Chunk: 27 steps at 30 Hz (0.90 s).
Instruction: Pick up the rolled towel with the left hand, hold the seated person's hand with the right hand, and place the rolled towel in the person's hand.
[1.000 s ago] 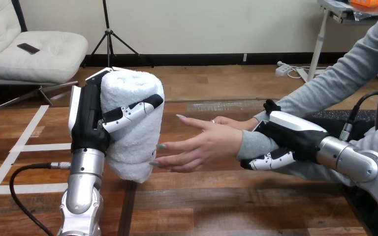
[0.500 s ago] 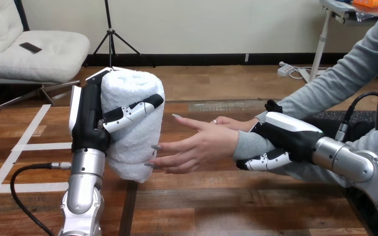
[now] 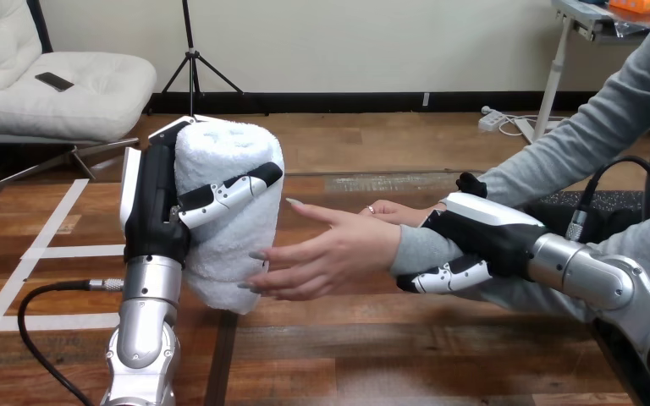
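Observation:
My left hand (image 3: pixel 154 207) holds the white rolled towel (image 3: pixel 233 237) upright above the table, thumb curled across its front. The person's hand (image 3: pixel 334 254) reaches from the right, open with palm toward the towel, and its fingertips touch the roll's right side. My right hand (image 3: pixel 482 241) is wrapped round the person's wrist (image 3: pixel 419 249) in the grey sleeve, fingers curled under it. A second hand of the person (image 3: pixel 389 211) lies just behind the outstretched one.
The wooden table (image 3: pixel 372 355) stretches under both arms. The person's other grey-sleeved arm (image 3: pixel 592 127) comes in from the upper right. A black cable (image 3: pixel 34 330) loops by my left forearm.
My right hand has brought the person's wrist and hand leftward, so the fingertips now touch the towel. My left hand and the towel have stayed put.

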Available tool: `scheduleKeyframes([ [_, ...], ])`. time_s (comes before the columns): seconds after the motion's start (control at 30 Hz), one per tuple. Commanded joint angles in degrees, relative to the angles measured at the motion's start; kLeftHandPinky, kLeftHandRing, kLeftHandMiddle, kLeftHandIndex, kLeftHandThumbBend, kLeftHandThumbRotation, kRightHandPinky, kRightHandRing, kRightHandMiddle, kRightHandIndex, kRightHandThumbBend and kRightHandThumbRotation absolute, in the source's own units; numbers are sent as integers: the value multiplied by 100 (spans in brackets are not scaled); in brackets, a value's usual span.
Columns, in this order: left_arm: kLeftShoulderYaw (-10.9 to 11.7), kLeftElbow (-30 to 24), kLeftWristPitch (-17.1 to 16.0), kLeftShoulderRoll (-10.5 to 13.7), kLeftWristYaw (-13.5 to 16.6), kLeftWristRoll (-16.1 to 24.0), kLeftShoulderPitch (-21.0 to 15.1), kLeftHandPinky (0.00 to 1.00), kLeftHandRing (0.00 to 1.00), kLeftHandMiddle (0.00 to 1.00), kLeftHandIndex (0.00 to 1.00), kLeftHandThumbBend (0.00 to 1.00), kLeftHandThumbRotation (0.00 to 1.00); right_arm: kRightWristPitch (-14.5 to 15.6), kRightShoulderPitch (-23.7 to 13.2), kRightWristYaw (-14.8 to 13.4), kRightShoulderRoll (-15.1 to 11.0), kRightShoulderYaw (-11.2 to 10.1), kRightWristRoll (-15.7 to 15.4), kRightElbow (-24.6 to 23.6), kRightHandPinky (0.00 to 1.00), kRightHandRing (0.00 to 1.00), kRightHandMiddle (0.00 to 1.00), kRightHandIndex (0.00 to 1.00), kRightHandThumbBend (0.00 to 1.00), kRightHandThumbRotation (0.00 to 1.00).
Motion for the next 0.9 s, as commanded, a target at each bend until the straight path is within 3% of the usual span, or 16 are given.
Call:
scheduleKeyframes([
  [0.0,-42,-156,-225,-44,88,65,-502,33,35,40,42,61,0,-164,-678,-101,-3,-95,43,-336,21,24,30,29,49,46],
  [0.87,-80,-74,-186,-242,144,104,-663,33,35,40,42,60,0,-46,-767,-60,68,-61,-29,-293,21,25,30,30,49,47],
])
